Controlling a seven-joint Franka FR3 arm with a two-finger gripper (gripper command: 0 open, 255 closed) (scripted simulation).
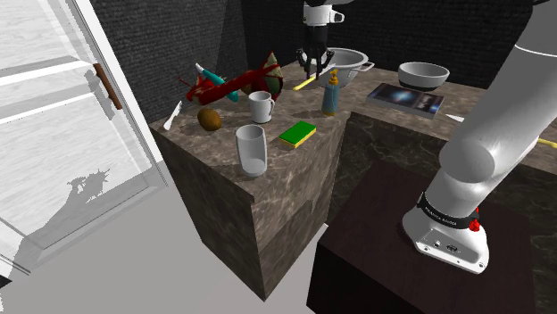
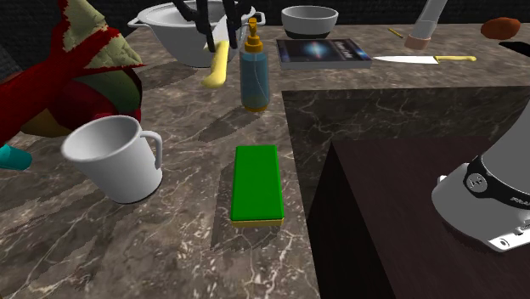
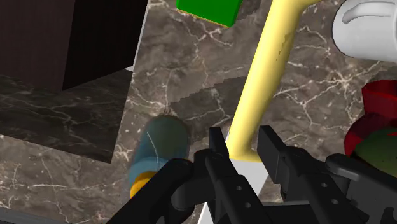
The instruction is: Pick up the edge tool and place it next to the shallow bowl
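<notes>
Gripper: your black gripper [image 1: 314,70] hangs at 12 o'clock over the marble counter [image 1: 223,187], just beside the white two-handled bowl [image 1: 350,61].
Fingers: you have them pinched onto the yellow-handled knife [image 3: 267,70] from both sides, right where the handle meets the pale blade.
Knife: it slants down from your fingers, handle end pointing toward the green sponge [image 3: 210,9]. In the second exterior view it sits at 9 o'clock from the orange-capped bottle [image 2: 255,72], just beside it. You cannot tell whether the handle tip touches the counter.
Shallow bowl: the pale shallow bowl [image 1: 423,75] is at 3 o'clock from your gripper in the shoulder view, well apart, with the two-handled bowl between them.
Book: a dark book [image 1: 406,97] lies at 7 o'clock from the shallow bowl, near it.
Second knife: a second knife [image 2: 408,59] lies flat at 3 o'clock from the book in the second exterior view.
Mug: a white mug [image 2: 115,157] stands at 9 o'clock from the sponge.
Tumbler: a grey tumbler [image 1: 252,149] stands at 8 o'clock from the sponge in the shoulder view.
</notes>
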